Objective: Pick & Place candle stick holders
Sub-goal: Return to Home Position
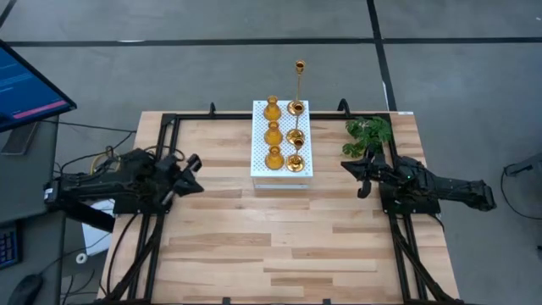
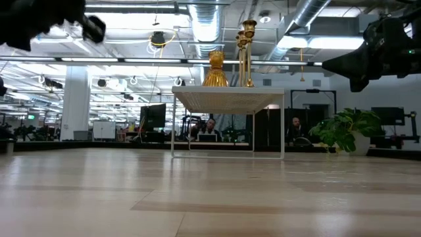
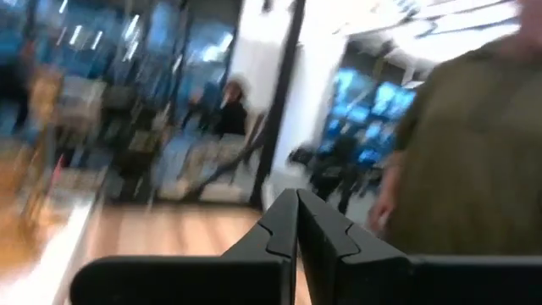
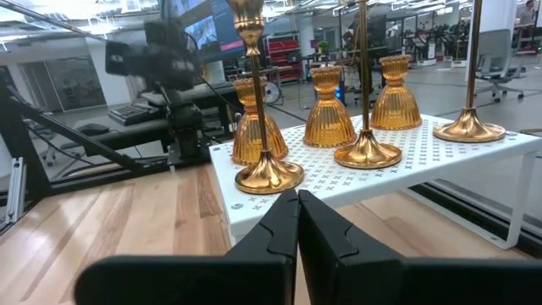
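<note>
From above, six candle stick holders (image 1: 273, 133) stand in two rows on the white shelf (image 1: 258, 165) at twelve o'clock on the worktop (image 1: 254, 246). My left gripper (image 1: 195, 161) hangs at its nine o'clock and my right gripper (image 1: 347, 166) at its three, near the plant (image 1: 370, 131). Level view: the holders top the shelf. Left wrist: my fingers (image 3: 279, 233) are pressed together, with a person (image 3: 474, 152) beyond. Right wrist: my fingers are pressed together, facing the holders.

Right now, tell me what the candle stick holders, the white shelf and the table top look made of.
The candle stick holders: the three tall ones likely polished brass or gold-plated metal, given their bright mirror-like reflections; the three ribbed ones likely amber glass. The white shelf: seemingly painted sheet metal, matte, punched with small cross-shaped holes. The table top: wood, joined light strips with visible grain and a low sheen.
</note>
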